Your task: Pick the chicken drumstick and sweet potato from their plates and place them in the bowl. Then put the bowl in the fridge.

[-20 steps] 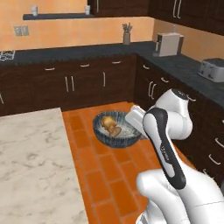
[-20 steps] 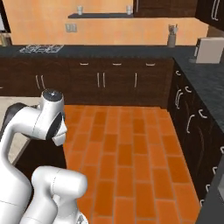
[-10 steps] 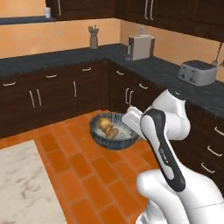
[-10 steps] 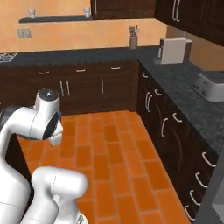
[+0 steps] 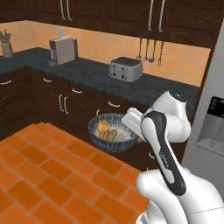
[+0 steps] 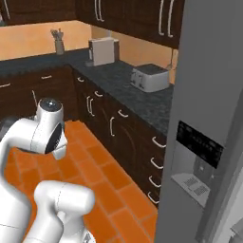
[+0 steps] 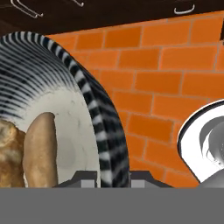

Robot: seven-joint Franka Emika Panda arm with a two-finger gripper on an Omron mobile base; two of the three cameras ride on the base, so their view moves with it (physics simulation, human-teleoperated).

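View swung fridgeward (image 6: 209, 95); bowl (image 5: 101, 139) (rim) in gripper (image 7: 113, 177).

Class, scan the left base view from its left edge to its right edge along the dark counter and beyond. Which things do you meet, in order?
Utensil holder → coffee machine → toaster → hanging utensils → the fridge, with its dark dispenser panel.
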